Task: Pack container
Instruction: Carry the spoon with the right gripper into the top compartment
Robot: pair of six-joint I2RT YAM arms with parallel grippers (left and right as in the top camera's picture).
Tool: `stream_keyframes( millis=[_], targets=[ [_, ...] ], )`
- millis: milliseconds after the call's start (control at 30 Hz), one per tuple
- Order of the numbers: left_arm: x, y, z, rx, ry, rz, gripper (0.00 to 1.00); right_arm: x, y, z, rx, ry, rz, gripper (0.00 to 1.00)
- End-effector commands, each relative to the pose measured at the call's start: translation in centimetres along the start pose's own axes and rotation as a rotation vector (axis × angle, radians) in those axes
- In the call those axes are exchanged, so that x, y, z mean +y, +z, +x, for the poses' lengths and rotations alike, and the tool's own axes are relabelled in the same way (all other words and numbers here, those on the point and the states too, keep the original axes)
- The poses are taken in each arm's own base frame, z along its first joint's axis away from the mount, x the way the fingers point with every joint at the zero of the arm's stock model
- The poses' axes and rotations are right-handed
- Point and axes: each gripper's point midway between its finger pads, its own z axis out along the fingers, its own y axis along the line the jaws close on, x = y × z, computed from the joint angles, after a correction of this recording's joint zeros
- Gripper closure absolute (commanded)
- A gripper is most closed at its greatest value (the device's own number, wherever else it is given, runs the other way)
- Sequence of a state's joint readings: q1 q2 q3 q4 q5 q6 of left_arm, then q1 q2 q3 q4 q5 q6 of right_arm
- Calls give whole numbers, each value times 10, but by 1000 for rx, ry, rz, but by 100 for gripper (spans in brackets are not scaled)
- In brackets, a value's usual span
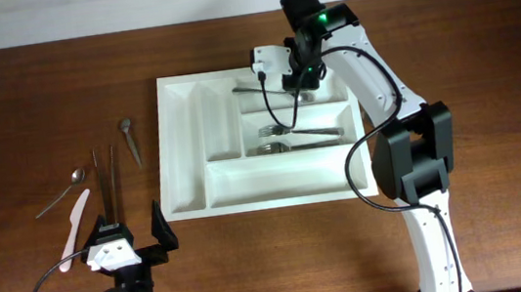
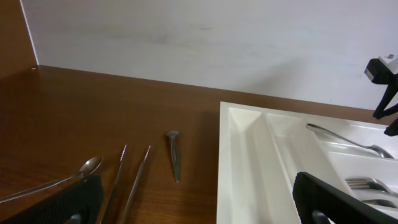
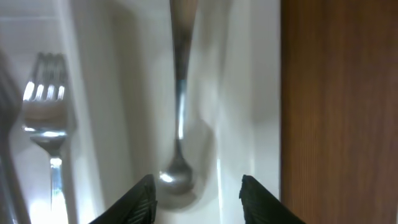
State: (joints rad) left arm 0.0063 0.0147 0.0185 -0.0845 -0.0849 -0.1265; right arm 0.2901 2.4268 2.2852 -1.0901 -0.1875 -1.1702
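You had a spoon (image 3: 177, 175) and forks (image 1: 285, 141) in the white cutlery tray (image 1: 180, 145), mid-bench (image 1: 487, 61). Right fingers (image 3: 138, 200) were spread above that spoon, left fingers (image 2: 62, 202) spread too. A second spoon (image 1: 61, 193), plastic knife (image 1: 76, 221) and rods (image 1: 114, 177) lay outside.

Item 1, right gripper (image 3: 198, 186): 2 black fingertips (image 3: 142, 198) at the lower edge, spread apart. Item 2, spoon (image 3: 179, 112): steel, lying lengthwise in a white compartment of the container (image 3: 249, 74), its bowl nearest the gripper and showing in the gap between the fingertips, its handle running off the top edge. Item 3, fork (image 3: 45, 118): steel, blurred, in the neighbouring compartment to the left, beyond 1 dividing wall. Item 4, counter (image 3: 339, 106): brown wood grain, filling the right side beside the container's outer wall.
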Motion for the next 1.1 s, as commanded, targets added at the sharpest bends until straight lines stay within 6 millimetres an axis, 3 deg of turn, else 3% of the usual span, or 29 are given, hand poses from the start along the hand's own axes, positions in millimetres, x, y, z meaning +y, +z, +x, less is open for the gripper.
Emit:
stream_keyframes(
  millis=[0,100,233,400,567,733,1067],
  targets=[
    [-1,0,1,-4,15,8,1,-10,-3,5,-24,102,17,53],
    [-1,0,1,-4,15,8,1,-23,-11,9,-14,177,69,50],
    [-1,0,1,-4,15,8,1,-45,-36,17,5,340,168,46],
    [-1,0,1,-4,15,8,1,-61,-57,23,-35,601,223,51],
    [-1,0,1,-4,15,8,1,-60,-57,24,-63,745,198,50],
    [-1,0,1,-4,15,8,1,-49,-54,6,-141,740,105,50],
    [-1,0,1,-4,15,8,1,-36,-34,-2,-132,736,53,49]
  ],
)
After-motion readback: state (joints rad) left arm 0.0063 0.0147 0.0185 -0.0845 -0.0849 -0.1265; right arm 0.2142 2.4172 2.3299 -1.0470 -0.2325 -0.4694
